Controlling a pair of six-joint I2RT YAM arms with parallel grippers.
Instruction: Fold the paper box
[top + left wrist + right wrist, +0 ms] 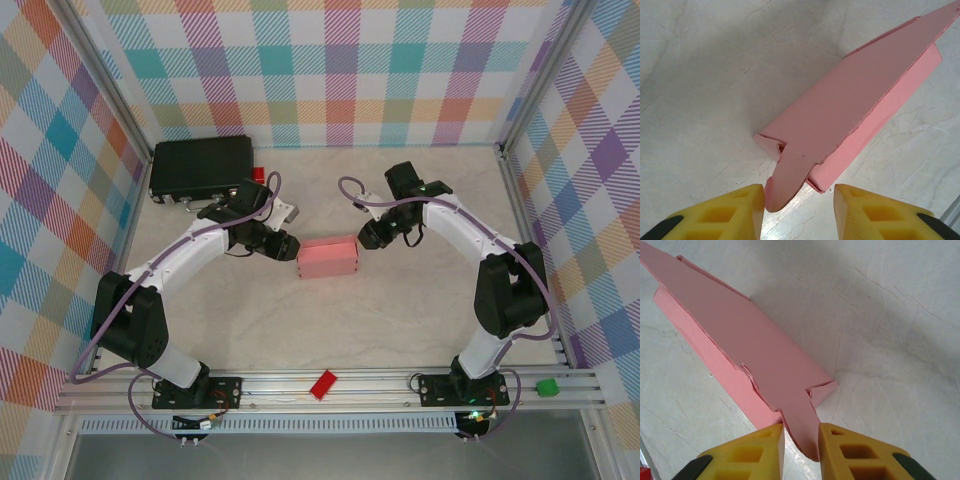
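Observation:
The paper box [328,257] is a pale-pink rectangular box lying mid-table between the two arms. My left gripper [290,247] is at its left end. In the left wrist view, the left gripper [799,200] is open, and the box's [860,100] end tab [787,175] hangs in the gap, brushing the left finger [747,205]. My right gripper [365,238] is at the box's right end. In the right wrist view, the right gripper [801,440] has its yellow fingers drawn in close on the other end tab [802,422] of the box [740,340].
A black case [200,168] lies at the back left with a small red piece [258,175] beside it. A red block [323,384] and a green block [546,386] sit on the front aluminium rail. Checked walls close in the table on three sides.

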